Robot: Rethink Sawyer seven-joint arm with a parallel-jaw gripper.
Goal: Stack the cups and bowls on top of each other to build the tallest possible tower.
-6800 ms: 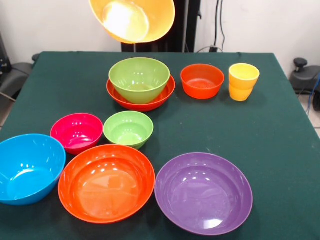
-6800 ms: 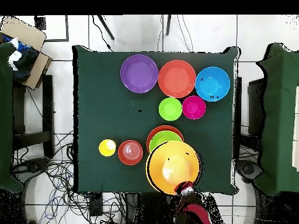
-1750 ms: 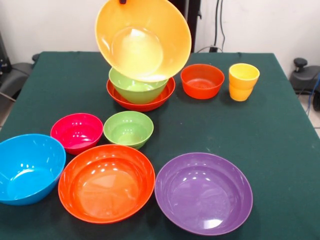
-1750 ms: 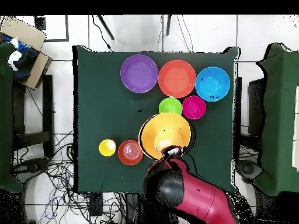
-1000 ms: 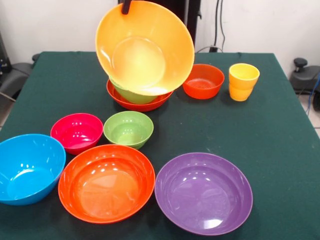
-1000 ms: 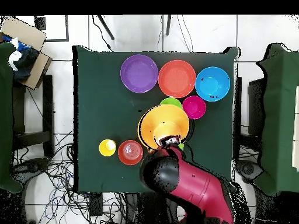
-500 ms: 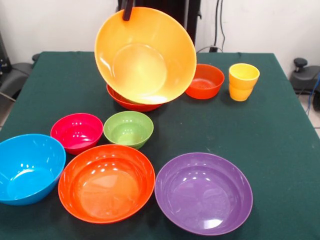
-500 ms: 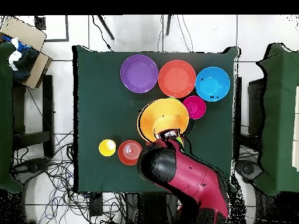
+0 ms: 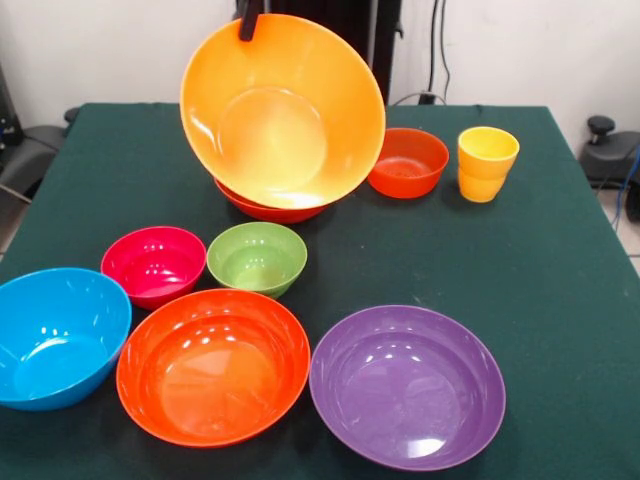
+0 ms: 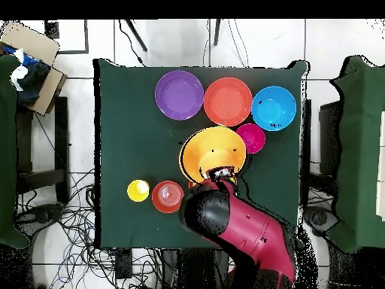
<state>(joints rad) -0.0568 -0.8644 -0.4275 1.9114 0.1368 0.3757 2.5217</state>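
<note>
The pincer pinches the far rim of the big orange bowl, tipped toward the near side, right over the wide red-orange bowl on the far desk

i am working at a square bench covered in dark green cloth. behind it a pale wall is showing, with black cables hanging down it. from overhead, white floor tiles are lying around the bench, tangled cables are trailing across them, a cardboard box is sitting in one corner, and green-covered furniture is standing at either side.
</note>
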